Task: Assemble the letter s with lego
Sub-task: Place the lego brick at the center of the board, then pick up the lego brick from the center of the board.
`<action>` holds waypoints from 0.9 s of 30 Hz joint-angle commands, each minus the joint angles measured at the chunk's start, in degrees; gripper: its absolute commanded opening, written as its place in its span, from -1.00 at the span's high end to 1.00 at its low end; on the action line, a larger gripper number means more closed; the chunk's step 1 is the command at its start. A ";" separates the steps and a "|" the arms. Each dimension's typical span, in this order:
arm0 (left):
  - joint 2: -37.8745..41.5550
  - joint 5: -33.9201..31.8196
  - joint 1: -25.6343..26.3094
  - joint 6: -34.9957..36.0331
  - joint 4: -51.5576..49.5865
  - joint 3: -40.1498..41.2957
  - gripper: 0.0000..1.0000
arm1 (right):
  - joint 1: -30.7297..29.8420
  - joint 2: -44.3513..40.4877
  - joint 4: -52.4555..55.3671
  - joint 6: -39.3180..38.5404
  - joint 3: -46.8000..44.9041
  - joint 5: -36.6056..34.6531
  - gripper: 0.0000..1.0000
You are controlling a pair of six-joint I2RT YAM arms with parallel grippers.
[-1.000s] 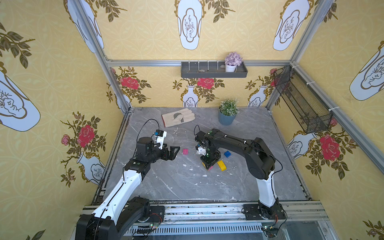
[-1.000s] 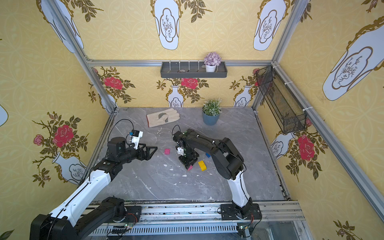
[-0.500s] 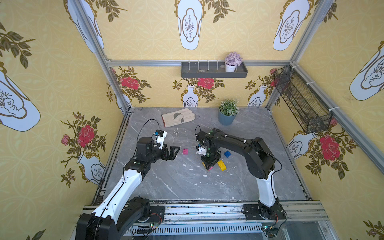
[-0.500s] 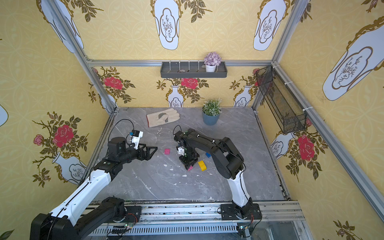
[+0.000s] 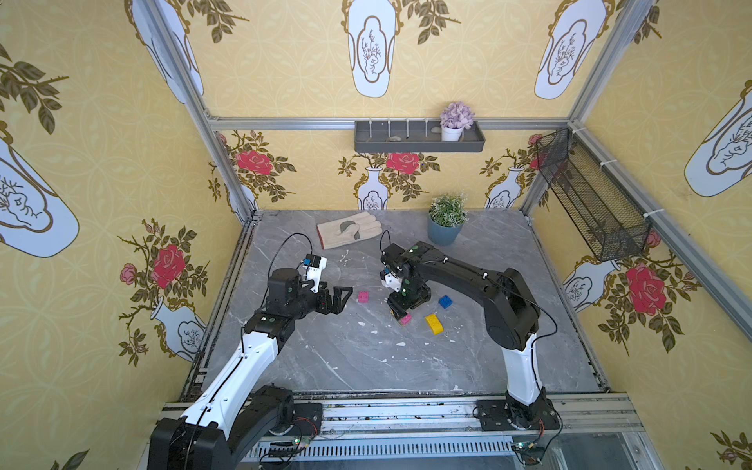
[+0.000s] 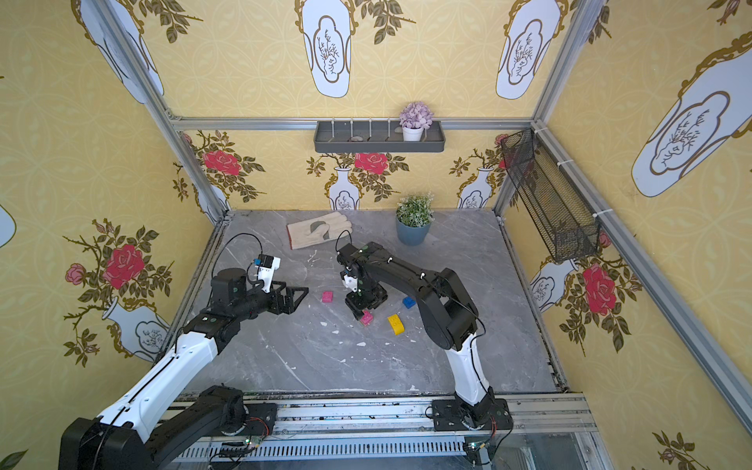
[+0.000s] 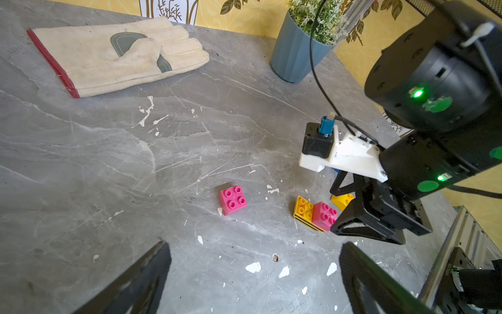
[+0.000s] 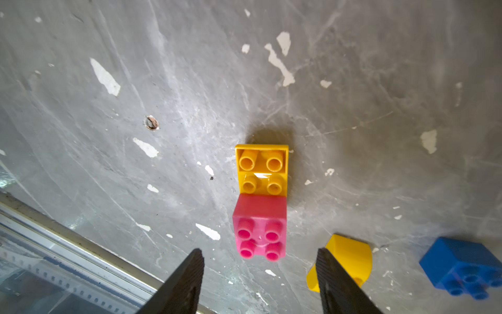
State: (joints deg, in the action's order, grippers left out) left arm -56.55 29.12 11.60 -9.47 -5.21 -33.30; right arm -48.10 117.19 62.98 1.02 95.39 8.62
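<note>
On the grey table a pink square brick sits pressed onto one end of a yellow oblong brick just ahead of the right gripper, jaws parted and empty, while a loose yellow brick, blue brick and lone pink brick lie nearby, the left gripper gapes empty, and a blue pot holds a green plant.

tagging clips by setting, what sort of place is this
Probably a staged robot test cell: yellow floral wallpaper panels in an aluminium frame, two black-and-white robot arms bolted to a metal rail beside a grey marble-look tabletop.
</note>
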 commanded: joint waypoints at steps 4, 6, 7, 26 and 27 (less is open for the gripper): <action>0.08 0.21 -0.09 0.14 0.90 -0.18 -0.99 | 2.17 -2.76 -0.73 1.04 -1.11 -0.77 -0.42; -0.11 0.15 -0.08 0.11 0.99 -0.15 -0.99 | 3.66 -4.04 -1.26 3.07 -2.32 -1.38 -0.50; -0.29 0.20 -0.08 0.08 1.08 -0.13 -0.99 | 4.96 -5.05 -1.64 4.85 -3.43 -1.90 -0.51; -3.85 -0.15 3.35 -0.48 3.01 -0.80 -1.00 | 19.28 -6.97 -7.85 7.33 -14.63 -6.12 -0.62; -3.68 -0.21 3.27 -0.36 2.70 -0.70 -1.00 | 19.54 -6.35 -7.96 7.10 -14.37 -6.25 -0.62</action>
State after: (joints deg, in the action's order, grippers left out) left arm -60.51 29.12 14.94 -10.35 -3.27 -33.95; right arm -28.82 109.75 56.47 9.80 80.40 2.76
